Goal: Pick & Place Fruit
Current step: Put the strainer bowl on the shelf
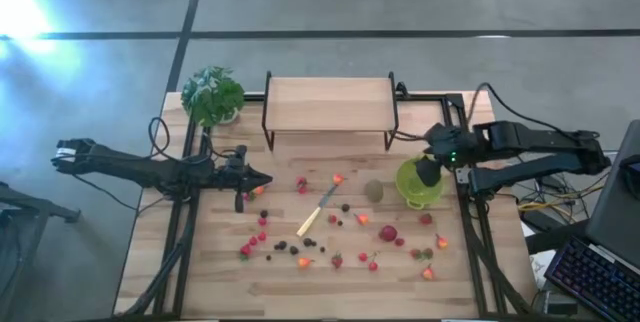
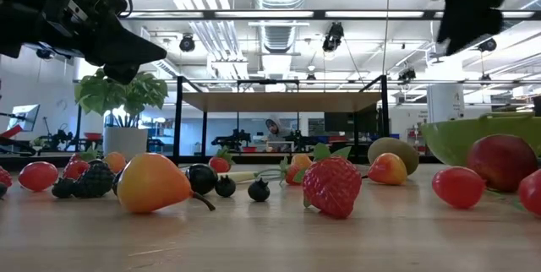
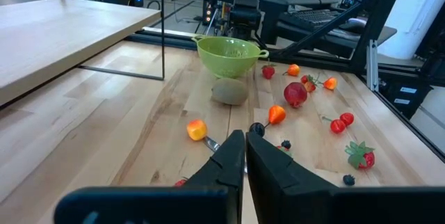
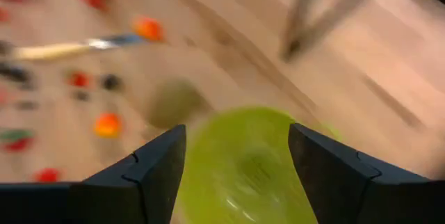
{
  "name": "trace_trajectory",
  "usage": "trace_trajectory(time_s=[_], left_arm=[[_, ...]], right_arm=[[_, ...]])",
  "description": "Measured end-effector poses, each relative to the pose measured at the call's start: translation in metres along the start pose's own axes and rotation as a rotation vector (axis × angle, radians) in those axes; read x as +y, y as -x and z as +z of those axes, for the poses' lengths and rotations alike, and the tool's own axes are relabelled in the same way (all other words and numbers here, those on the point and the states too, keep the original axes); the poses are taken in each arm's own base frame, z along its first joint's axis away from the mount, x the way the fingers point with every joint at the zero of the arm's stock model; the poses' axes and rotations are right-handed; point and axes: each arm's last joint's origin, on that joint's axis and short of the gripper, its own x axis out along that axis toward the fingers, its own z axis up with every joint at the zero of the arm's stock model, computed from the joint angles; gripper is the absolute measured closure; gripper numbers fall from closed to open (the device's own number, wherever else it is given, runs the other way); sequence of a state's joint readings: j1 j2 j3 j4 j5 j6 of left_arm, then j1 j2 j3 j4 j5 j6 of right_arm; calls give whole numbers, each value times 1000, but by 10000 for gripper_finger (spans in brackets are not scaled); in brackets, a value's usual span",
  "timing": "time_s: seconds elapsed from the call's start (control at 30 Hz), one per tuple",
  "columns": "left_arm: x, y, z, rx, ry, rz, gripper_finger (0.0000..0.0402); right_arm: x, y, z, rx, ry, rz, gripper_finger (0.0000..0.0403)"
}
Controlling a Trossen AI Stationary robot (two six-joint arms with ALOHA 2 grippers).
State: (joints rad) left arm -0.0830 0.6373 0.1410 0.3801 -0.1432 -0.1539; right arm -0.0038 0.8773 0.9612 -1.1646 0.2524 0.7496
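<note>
Fingers spread over the green bowl

Right gripper [image 1: 430, 171] hangs empty, jaws apart, above the green bowl [image 1: 417, 184]. Left gripper [image 1: 262, 182] is pinched closed, empty. Fruit [image 1: 388, 233] scatters across the pale wood table [image 1: 220, 282] around a knife [image 1: 317, 213]; a workshop lies behind.

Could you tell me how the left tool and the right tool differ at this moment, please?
The left tool has its fingers shut and empty, while the right tool stands open. The left tool hovers over scattered fruit near the knife; the right tool sits above the green bowl. Neither holds fruit.
</note>
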Motion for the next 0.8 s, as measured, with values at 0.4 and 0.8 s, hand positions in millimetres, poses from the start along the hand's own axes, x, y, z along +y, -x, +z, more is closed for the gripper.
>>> trace_trajectory(time_s=[0.4,0.8], left_arm=[[0,0,0,0,0,0,381],[0,0,-1,10,-1,2,381]], right_arm=[[-5,-19,-2,113,-78,-151,157],[-4,-60,24,258,396,-187,183]])
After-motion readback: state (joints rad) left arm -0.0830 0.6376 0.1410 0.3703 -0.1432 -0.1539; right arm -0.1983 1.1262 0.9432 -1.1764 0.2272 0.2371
